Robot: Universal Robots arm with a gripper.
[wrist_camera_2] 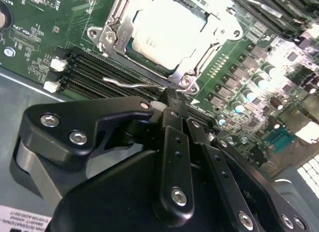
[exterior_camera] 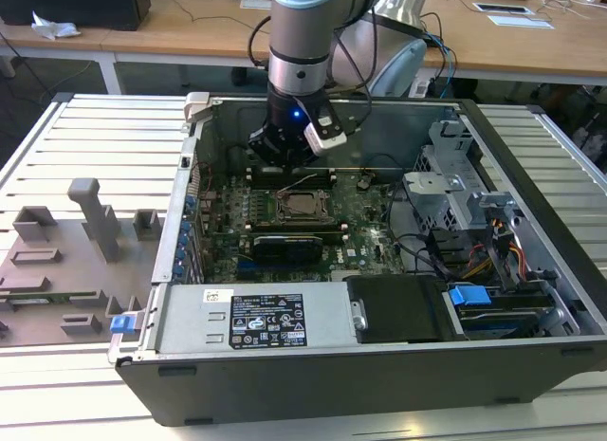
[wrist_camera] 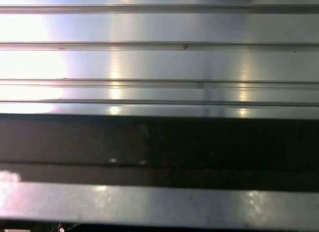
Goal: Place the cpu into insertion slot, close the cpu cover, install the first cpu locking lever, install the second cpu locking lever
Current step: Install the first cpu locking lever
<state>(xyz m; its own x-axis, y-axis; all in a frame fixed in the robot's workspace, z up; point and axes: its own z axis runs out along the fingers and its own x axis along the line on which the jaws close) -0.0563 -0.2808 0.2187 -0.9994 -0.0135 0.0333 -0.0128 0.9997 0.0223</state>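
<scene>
The cpu, a silver-grey square chip, lies in the insertion slot on the green board. The cpu cover, a silver frame, lies down around the chip. A thin wire locking lever stands raised from the socket's corner, slanting out over the memory slots. My gripper is shut, with its black fingertips together right at the end of that lever; whether they touch it is unclear. In the exterior view the gripper hangs just behind the socket, inside the open case.
Black memory slots lie between gripper and socket. The case's rear wall stands close behind the arm. A drive cage with cables is at the exterior view's right, the power supply in front, and a grey fixture plate at its left.
</scene>
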